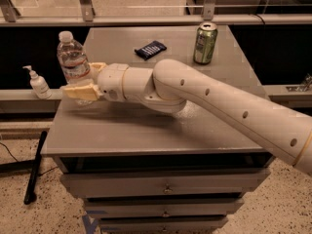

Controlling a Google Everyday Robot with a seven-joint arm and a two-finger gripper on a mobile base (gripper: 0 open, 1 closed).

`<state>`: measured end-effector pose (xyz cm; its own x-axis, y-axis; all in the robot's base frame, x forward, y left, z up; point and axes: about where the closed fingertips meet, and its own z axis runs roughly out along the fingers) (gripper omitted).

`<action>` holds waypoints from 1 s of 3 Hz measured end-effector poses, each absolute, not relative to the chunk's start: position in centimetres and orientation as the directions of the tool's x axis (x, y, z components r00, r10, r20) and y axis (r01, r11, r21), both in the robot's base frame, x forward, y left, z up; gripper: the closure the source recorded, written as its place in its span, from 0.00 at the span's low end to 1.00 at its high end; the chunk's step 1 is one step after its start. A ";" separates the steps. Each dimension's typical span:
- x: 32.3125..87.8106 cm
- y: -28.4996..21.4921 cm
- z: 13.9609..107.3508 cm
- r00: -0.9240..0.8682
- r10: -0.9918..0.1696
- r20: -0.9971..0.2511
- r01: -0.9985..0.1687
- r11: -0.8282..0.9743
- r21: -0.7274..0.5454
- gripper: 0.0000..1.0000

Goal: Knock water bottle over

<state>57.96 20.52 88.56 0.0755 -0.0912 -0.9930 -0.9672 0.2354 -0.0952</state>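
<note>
The water bottle [72, 57] is clear ribbed plastic with a white cap and a red, white and blue label. It stands upright near the left edge of the grey table [146, 130]. My gripper [84, 80] is open at the bottle's lower half. One cream finger [80, 91] lies across the front of the bottle's base, and the other [97, 66] sits just right of the bottle. My white arm [219, 101] reaches in from the right across the table.
A green soda can [205, 43] stands at the back right. A dark blue packet [150, 49] lies at the back middle. A small white pump bottle [38, 83] stands on a ledge left of the table. A black stick [34, 169] leans below it.
</note>
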 end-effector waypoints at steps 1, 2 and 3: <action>58.0 20.2 88.4 0.075 -0.081 -0.994 -0.965 0.245 -0.093 0.64; 58.3 18.3 89.0 0.078 -0.104 -0.991 -0.961 0.257 -0.103 0.88; 59.0 14.6 90.7 0.089 -0.167 -0.982 -0.955 0.267 -0.132 1.00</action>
